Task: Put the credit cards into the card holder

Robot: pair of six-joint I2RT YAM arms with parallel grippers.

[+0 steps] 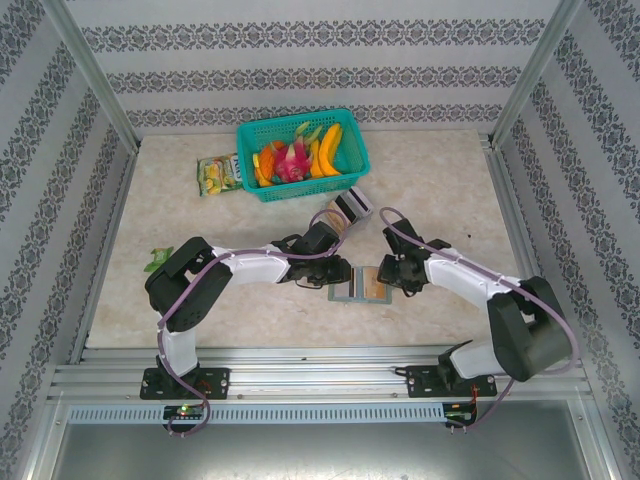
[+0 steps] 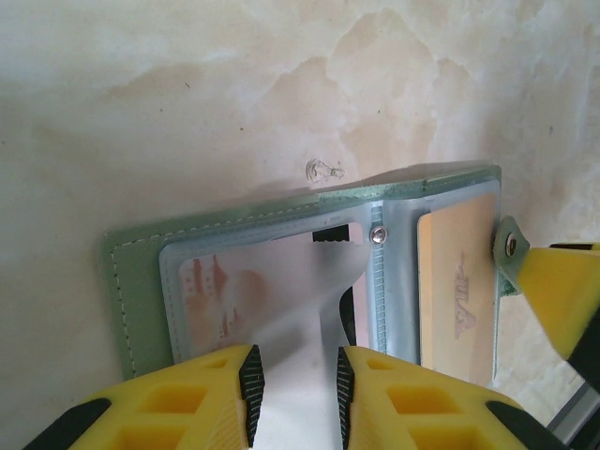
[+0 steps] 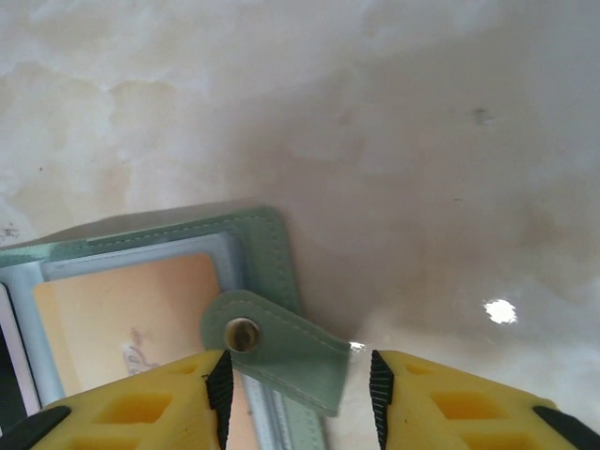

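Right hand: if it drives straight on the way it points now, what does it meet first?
Most likely the snap tab of the card holder, which lies between the open fingers of the right hand. Past it comes the table. Depth is hard to judge from the wrist view.

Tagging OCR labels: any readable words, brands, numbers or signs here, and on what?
None can be read.
Orange-brown plastic card in the grey-green bi-fold card holder: embossed mark, too blurred.
Card behind the holder's clear left pocket: reddish print, blurred.
Yellow-green snack packet: print too small.
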